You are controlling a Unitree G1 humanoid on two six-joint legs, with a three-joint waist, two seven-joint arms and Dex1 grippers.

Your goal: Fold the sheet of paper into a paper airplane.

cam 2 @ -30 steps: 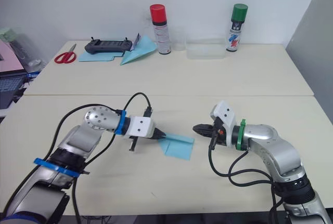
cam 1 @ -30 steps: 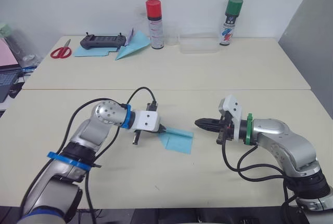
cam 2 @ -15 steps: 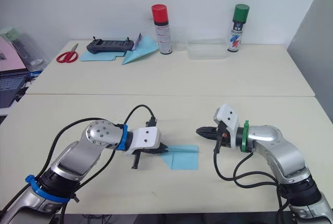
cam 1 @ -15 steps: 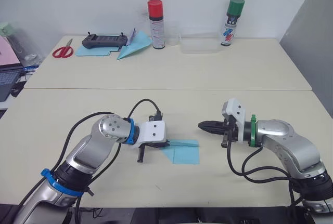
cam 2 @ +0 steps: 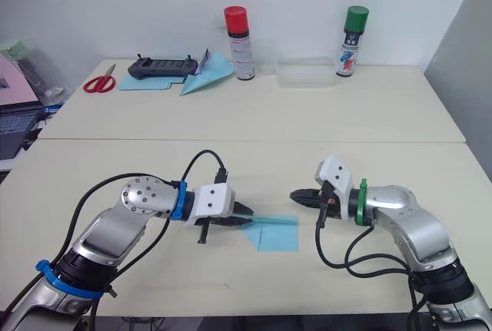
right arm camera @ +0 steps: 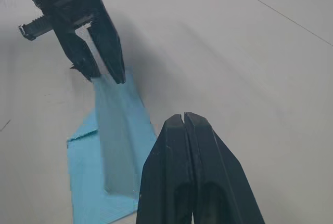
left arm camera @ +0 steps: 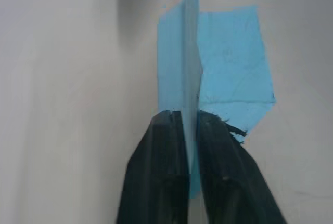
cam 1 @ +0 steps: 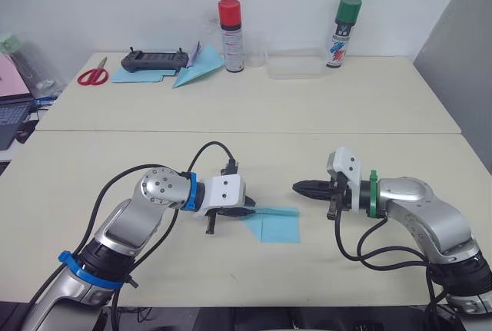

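The sheet of paper [cam 1: 273, 222] lay on the near bench [cam 1: 231, 269], just below centre of the left eye frame, between the two arms. It was light blue and part-folded: a flat layer rested on the bench surface, and a raised fold stood along its upper edge.

Left end effector [cam 1: 247, 212] sat at centre-left of the frame, fingers [left arm camera: 165, 151] drawn narrow and slightly open around the left end of that raised fold. In the left wrist view the paper edge ran up between the two black fingers, with the flat layer spread to one side.

Right end effector [cam 1: 301, 187] sat right of centre, tips pointing toward the paper and a little apart from its right edge. Its fingers [right arm camera: 184, 151] were pressed together with nothing between them. The right wrist view looked past them down on the paper and the left end effector with its fingers slightly parted around the fold.

Far bench [cam 1: 369, 100], upper part of the frame:
- red scissors [cam 1: 92, 76] at upper left
- black controller [cam 1: 153, 59] beside them, resting on a flat blue sheet [cam 1: 131, 77]
- another blue paper dart [cam 1: 197, 66] just right of the controller
- red-capped spray can [cam 1: 228, 24] at top centre
- clear plastic tray [cam 1: 294, 65] to its right
- green-capped spray can [cam 1: 342, 21] at upper right
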